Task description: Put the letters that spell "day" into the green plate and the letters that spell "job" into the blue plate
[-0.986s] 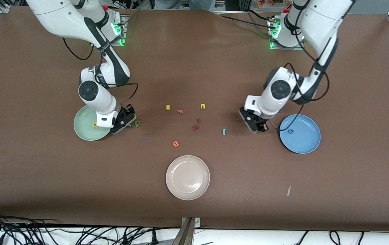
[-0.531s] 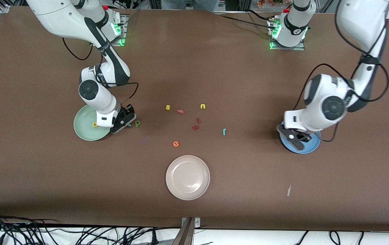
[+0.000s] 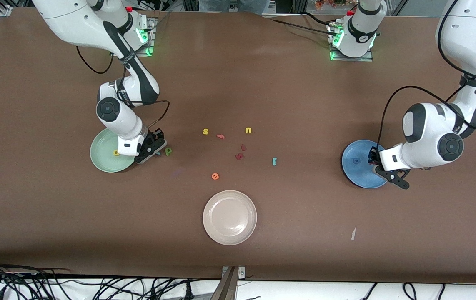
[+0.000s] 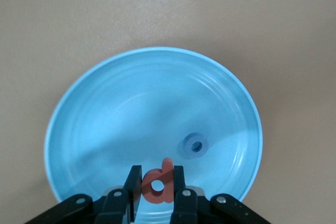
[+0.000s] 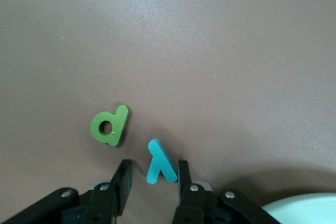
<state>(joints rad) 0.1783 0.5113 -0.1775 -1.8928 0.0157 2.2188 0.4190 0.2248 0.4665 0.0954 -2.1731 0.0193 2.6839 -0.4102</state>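
Note:
My left gripper (image 3: 390, 174) hangs over the blue plate (image 3: 361, 177), at the rim toward the left arm's end. It is shut on the salmon-red "b" (image 4: 152, 195); the left gripper (image 4: 157, 176) holds it flat above the blue plate (image 4: 79, 108). The blue "o" (image 4: 196, 145) lies in that plate. The teal "j" (image 3: 274, 161) lies on the table. My right gripper (image 3: 151, 149) is low beside the green plate (image 3: 100, 160). Open, the right gripper (image 5: 154, 170) straddles the teal "y" (image 5: 160, 162), one finger touching it. The green "d" (image 5: 110, 125) lies beside it. The yellow "a" (image 3: 116, 153) is in the green plate.
A cream plate (image 3: 229, 216) sits nearest the front camera. Loose letters lie mid-table: yellow "s" (image 3: 205, 131), yellow "u" (image 3: 248, 130), orange "e" (image 3: 215, 176), dark red pieces (image 3: 240, 156), a salmon one (image 3: 220, 136). A white scrap (image 3: 353, 233) lies toward the left arm's end.
The left arm has swung from beside the blue plate, across it, to its rim toward the left arm's end, with the "b". The right gripper's fingers have narrowed around the "y"; that arm stayed put.

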